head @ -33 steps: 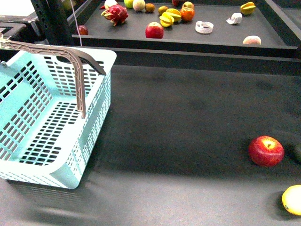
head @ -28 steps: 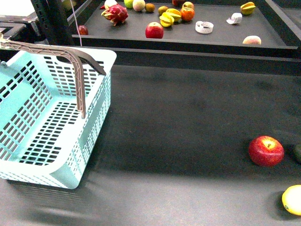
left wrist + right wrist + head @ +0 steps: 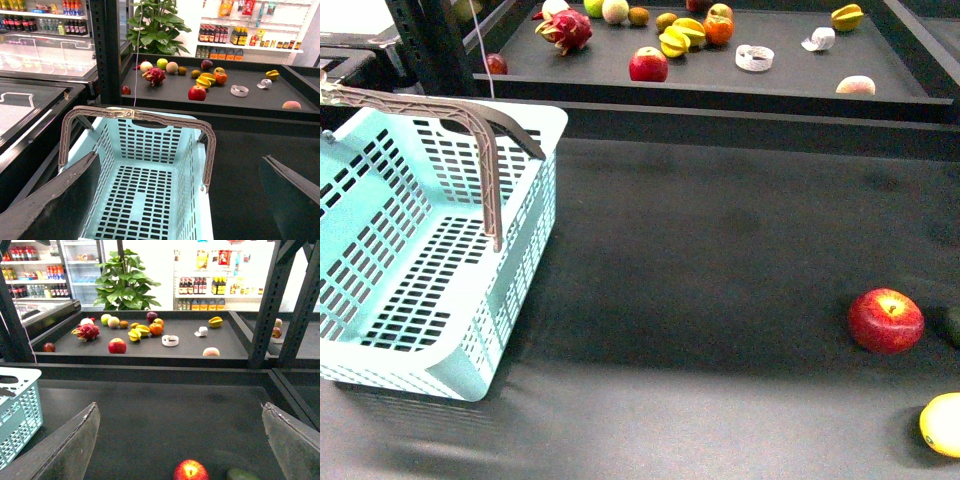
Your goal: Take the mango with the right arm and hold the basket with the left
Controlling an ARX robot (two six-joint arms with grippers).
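Observation:
The mango point(image 3: 942, 424) lies at the near right corner of the dark table in the front view, cut by the frame edge; it does not show in either wrist view. The turquoise basket point(image 3: 532, 200) stands empty at the left with one ribbed handle point(image 3: 485, 140) raised. My left gripper point(image 3: 177, 200) is open and empty short of the basket point(image 3: 145, 142), which is ahead of it and lower down. My right gripper point(image 3: 180, 440) is open and empty above the table, with the red apple point(image 3: 190, 471) well ahead of it and lower down. Neither gripper shows in the front view.
A red apple point(image 3: 886, 320) lies beside the mango, with a dark green fruit point(image 3: 953, 325) at the right edge. A raised back shelf point(image 3: 790, 80) holds several fruits, among them starfruits point(image 3: 680, 38) and a dragon fruit point(image 3: 567, 30). The basket's corner shows in the right wrist view point(image 3: 17, 415).

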